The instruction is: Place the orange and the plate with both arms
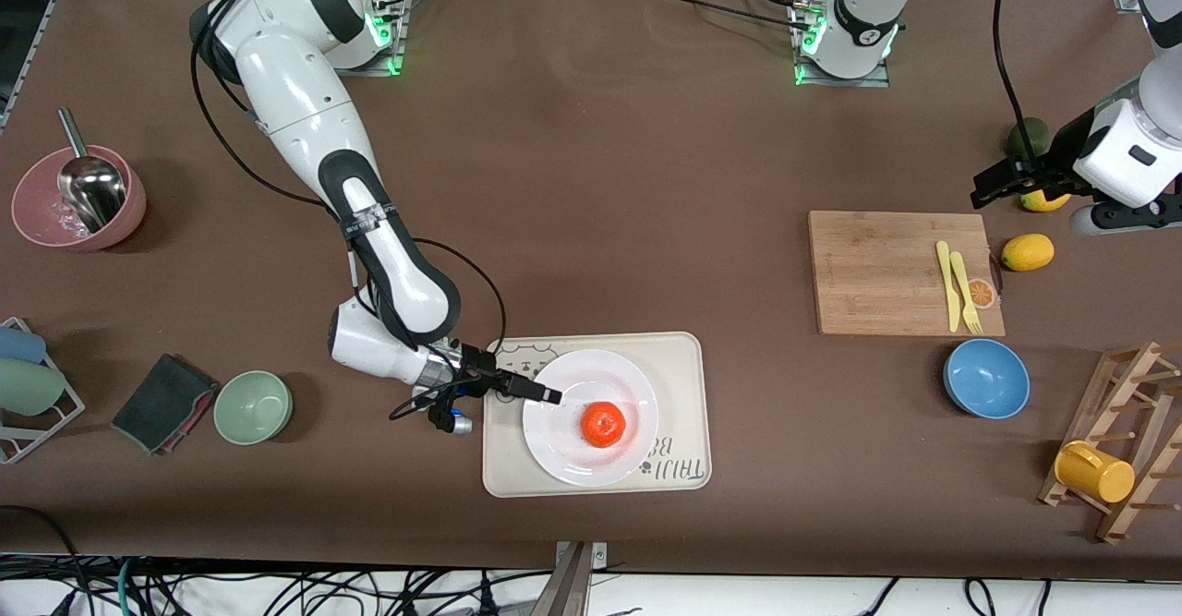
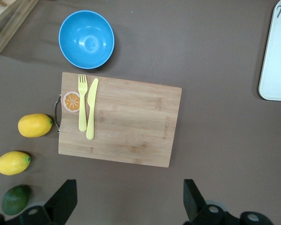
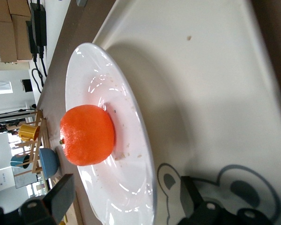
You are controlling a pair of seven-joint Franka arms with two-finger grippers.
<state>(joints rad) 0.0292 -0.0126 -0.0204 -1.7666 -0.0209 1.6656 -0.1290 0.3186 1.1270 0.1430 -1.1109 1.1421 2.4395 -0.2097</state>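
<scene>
The orange sits in the middle of the white plate, which rests on the cream bear-print tray. My right gripper is low at the plate's edge toward the right arm's end. In the right wrist view the orange lies on the plate, and my right gripper is open with one finger on each side of the rim. My left gripper is raised over the table by the lemons, open and empty.
A wooden cutting board holds a yellow fork and knife. Two lemons and a dark green fruit lie beside it. A blue bowl, a mug rack, a green bowl and a pink bowl stand around.
</scene>
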